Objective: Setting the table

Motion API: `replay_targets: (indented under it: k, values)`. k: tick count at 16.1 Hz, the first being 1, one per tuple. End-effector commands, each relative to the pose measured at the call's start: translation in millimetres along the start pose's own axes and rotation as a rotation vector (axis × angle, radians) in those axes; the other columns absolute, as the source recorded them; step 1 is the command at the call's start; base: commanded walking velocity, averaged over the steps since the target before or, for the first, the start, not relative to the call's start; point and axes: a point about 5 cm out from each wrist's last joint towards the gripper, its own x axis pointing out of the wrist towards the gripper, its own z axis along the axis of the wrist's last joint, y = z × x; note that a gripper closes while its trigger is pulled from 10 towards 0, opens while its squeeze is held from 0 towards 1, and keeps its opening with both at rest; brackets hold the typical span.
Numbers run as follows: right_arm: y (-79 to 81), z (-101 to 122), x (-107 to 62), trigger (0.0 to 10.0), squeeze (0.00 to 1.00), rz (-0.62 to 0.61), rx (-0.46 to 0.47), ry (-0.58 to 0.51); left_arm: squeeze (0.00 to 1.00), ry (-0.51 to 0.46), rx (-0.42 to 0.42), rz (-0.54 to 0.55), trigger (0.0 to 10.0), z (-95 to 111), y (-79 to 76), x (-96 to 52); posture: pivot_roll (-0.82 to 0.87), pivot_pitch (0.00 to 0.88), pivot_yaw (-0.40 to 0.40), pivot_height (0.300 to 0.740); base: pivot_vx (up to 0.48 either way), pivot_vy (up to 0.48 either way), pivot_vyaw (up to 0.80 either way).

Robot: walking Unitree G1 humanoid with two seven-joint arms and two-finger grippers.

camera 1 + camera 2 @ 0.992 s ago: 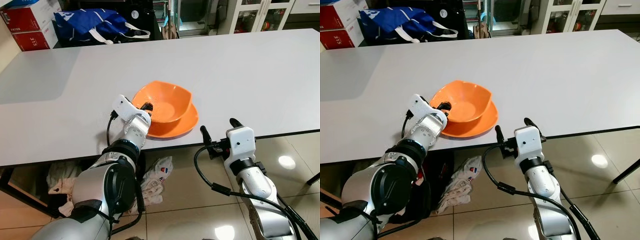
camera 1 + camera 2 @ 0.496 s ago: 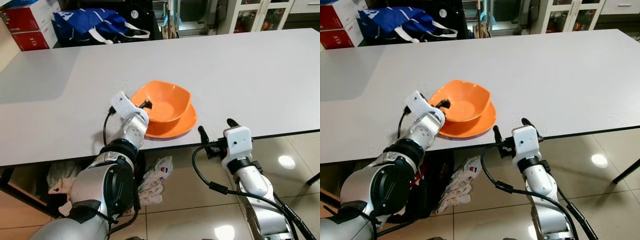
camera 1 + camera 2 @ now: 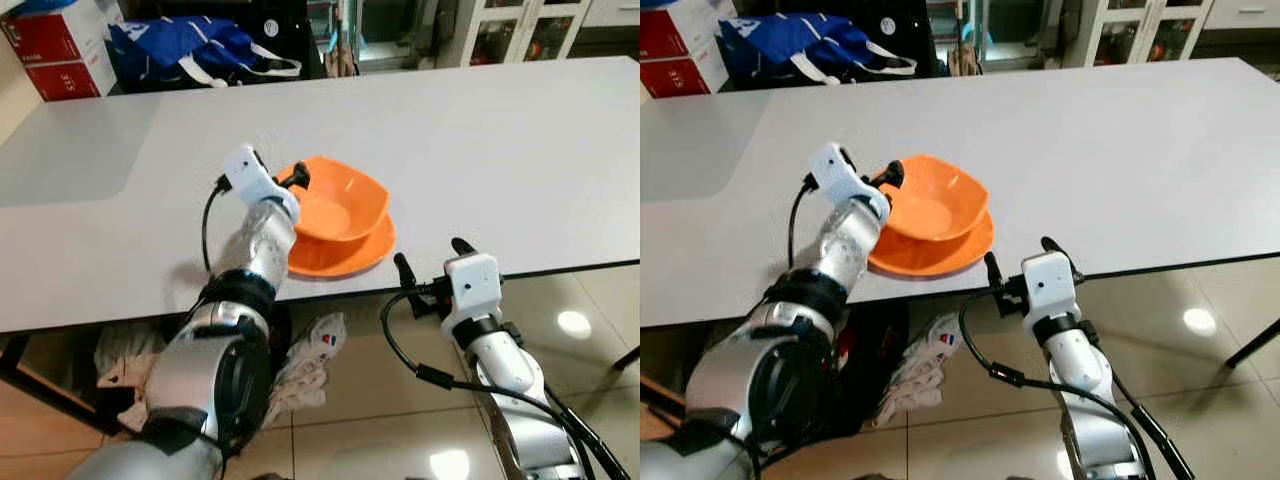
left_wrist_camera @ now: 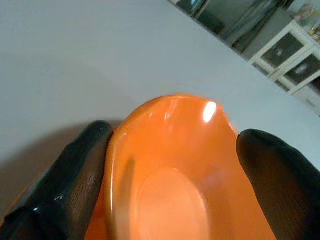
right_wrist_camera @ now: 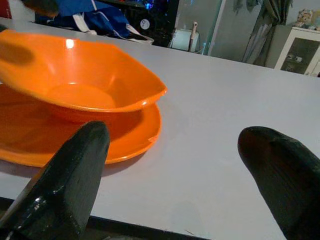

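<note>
At the far left, beyond the table's back edge, red boxes [image 3: 60,45] stood beside a blue bag [image 3: 190,45] with white handles. The white table [image 3: 480,140] stretched across the scene, its near edge running just in front of the robot.

The left gripper [image 3: 290,185] reached over the table from the near side and met the orange bowl [image 3: 340,205] at its left rim. In the left wrist view one black finger [image 4: 75,175] lay against the outside of the bowl's [image 4: 170,165] rim, while the other finger [image 4: 280,185] stood on the opposite side; whether the pair truly pinched the rim could not be told from these pictures, though the fingers were spread about the bowl rather than closed together. The bowl sat tilted over an orange plate [image 3: 350,255], its left side raised, and the plate lay flat on the table close to the near edge.

Under the table, on the tiled floor [image 3: 370,420], lay crumpled white cloths [image 3: 310,360].

To the right, the right gripper [image 3: 430,270] hung just off the table's near edge, about level with the tabletop, its two fingers parted and holding nothing. The right wrist view looked between those fingers [image 5: 70,175] across the tabletop at bowl and plate [image 5: 125,135].

At the far right, behind the table, stood white cabinets [image 3: 520,30] with glass doors.
</note>
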Motion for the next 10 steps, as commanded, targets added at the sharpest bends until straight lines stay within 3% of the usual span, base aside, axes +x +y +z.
replay_targets:
  k: [1, 3, 8, 10]
  values:
    - [1.3, 2.4, 2.5, 10.0, 0.0, 0.005, -0.002, -0.014, 0.0, 0.045, 0.092, 0.054, 10.0, -6.6, 14.1, -1.2, -0.21, 0.0, 0.09, 0.74, 0.0, 0.0, 0.0]
    - [1.0, 1.1, 3.5, 10.0, 0.0, 0.007, 0.001, -0.012, 0.0, 0.029, 0.176, 0.112, 10.0, -2.8, 38.1, -7.1, -0.19, 0.0, 0.084, 0.74, 0.0, 0.0, 0.0]
    - [5.0, 1.7, 8.1, 10.0, 0.0, 0.023, 0.008, -0.017, 0.0, -0.009, 0.21, 0.116, 10.0, 10.3, 49.6, -20.9, -0.17, 0.0, 0.073, 0.74, 0.0, 0.0, 0.0]
    - [4.3, 1.9, 8.1, 10.0, 0.0, 0.019, 0.01, -0.02, 0.0, -0.082, 0.27, 0.044, 10.0, 24.0, 52.0, -36.3, -0.17, 0.0, 0.073, 0.74, 0.0, 0.0, 0.0]
